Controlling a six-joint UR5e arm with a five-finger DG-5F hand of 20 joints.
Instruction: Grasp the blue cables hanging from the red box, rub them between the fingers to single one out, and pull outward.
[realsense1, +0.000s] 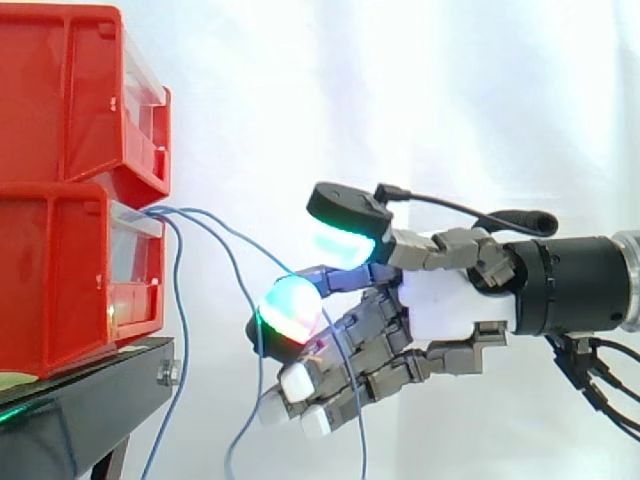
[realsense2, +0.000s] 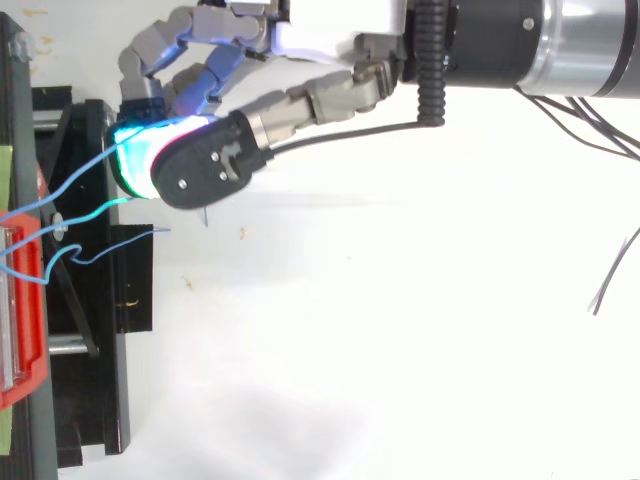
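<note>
A blue cable (realsense1: 243, 236) is draped across the hand (realsense1: 450, 300); clamping cannot be told; light rolling pressure is advised before pulling right.

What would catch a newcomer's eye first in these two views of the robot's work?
The robot's hand at the side view's centre, glowing cyan, green and red, reaching in from the right. Then the stacked red bins at the left on a black stand, with thin blue cables trailing from the lower bin toward the hand.
</note>
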